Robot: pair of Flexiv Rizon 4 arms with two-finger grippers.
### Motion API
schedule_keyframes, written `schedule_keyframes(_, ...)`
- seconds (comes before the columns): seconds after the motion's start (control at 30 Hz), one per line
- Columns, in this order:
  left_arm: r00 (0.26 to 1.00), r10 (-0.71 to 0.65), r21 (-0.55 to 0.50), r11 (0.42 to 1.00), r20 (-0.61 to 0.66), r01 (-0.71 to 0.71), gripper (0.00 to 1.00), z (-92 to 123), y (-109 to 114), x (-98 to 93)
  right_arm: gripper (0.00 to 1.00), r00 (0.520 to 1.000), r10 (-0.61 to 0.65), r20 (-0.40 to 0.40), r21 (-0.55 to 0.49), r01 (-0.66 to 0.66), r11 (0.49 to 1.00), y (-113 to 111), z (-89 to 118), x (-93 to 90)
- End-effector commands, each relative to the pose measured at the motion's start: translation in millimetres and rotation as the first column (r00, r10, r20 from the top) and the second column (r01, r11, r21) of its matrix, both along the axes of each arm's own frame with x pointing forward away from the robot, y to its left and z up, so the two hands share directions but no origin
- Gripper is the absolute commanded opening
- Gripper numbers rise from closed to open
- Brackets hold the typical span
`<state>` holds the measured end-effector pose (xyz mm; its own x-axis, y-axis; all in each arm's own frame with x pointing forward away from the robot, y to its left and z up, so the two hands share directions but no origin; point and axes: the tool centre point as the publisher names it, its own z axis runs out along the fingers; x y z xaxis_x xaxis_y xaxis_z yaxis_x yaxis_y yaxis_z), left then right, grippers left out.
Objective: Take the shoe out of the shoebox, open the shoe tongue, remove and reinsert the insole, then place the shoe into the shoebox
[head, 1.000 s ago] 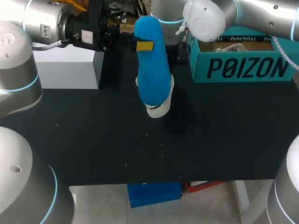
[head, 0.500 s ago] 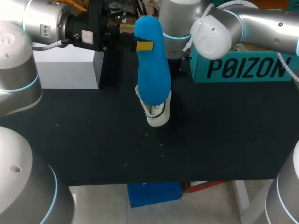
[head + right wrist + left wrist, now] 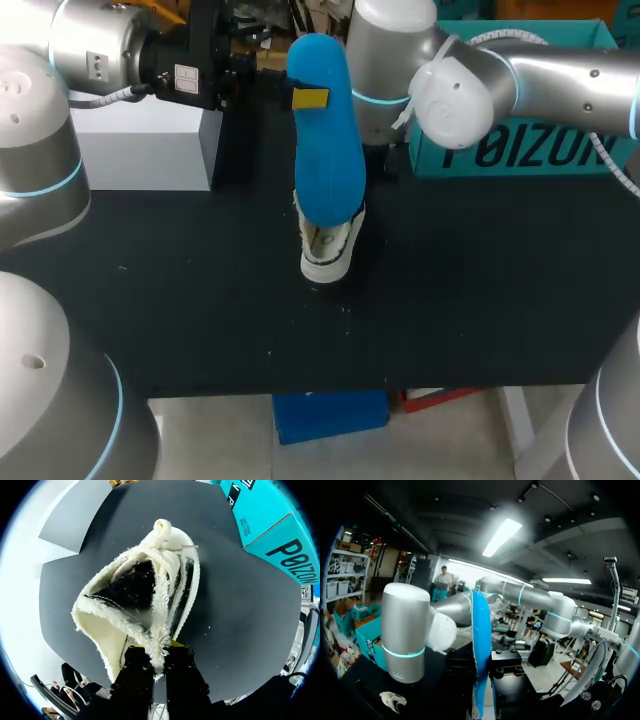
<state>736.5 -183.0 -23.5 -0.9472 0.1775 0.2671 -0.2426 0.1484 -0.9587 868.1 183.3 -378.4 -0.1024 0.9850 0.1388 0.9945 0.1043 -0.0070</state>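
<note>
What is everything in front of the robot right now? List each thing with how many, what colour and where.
insole: one, blue, held upright over the middle of the table, its lower end at the shoe
shoe: one, cream white, middle of the table, under the insole
shoebox: one, teal, far right of the table, partly behind the right arm
box: one, white, far left of the table
table: one, black top
left arm: one, silver, comes in from the left
left tool: one, yellow tips, shut on the insole
right arm: one, silver, comes in from the right
right tool: one, shut on the shoe's frayed edge
</note>
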Motion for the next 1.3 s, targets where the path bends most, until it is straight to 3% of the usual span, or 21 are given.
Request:
schedule_keyframes(0.03,1.0,0.003,0.002,1.0,0.0,-0.003,0.0,-1,-1,-0.9,0.0,1.0,-0.007,-0.004,0.005,0.007,1.0,-1,-9,0.8)
schedule_keyframes(0.27,1.0,0.003,0.002,1.0,0.0,-0.003,0.0,-1,-1,-0.9,0.0,1.0,-0.021,-0.006,-0.002,0.021,1.0,-6,-16,-3.2)
schedule_keyframes(0.3,1.0,0.003,0.002,1.0,0.0,-0.003,0.0,-1,-1,-0.9,0.06,1.0,-0.021,-0.005,-0.001,0.021,1.0,-6,-16,-4.0)
schedule_keyframes(0.37,1.0,0.003,0.002,1.0,0.0,-0.003,0.0,-1,-1,-0.9,0.38,1.0,-0.022,-0.004,0.005,0.022,1.0,-7,-16,-5.9)
schedule_keyframes(0.4,1.0,0.003,0.002,1.0,0.0,-0.003,0.0,-1,-1,-0.9,0.77,1.0,-0.025,-0.006,0.005,0.025,1.0,-7,-16,-6.6)
schedule_keyframes(0.43,1.0,0.003,0.002,1.0,0.0,-0.003,0.0,-1,-1,-0.9,1.0,0.999,-0.033,-0.01,0.013,0.034,0.999,-8,-16,-7.6)
schedule_keyframes(0.67,1.0,0.003,0.002,1.0,0.0,-0.003,0.0,-1,-1,-0.9,1.0,0.995,-0.093,-0.036,0.097,0.096,0.991,-17,-3,-13.0)
schedule_keyframes(0.9,1.0,0.003,0.002,1.0,0.0,-0.003,0.0,-1,-1,-0.9,1.0,0.99,-0.118,-0.084,0.281,0.137,0.95,-34,19,-19.0)
schedule_keyframes(1.1,1.0,0.003,0.002,1.0,0.0,-0.003,0.0,-1,-1,-0.9,1.0,0.99,-0.116,-0.078,0.468,0.139,0.873,-44,43,-21.5)
schedule_keyframes(1.3,1.0,0.003,0.002,1.0,0.0,-0.003,0.0,-1,-1,-0.9,1.0,0.993,-0.115,0.035,0.646,0.065,0.76,-51,71,-23.8)
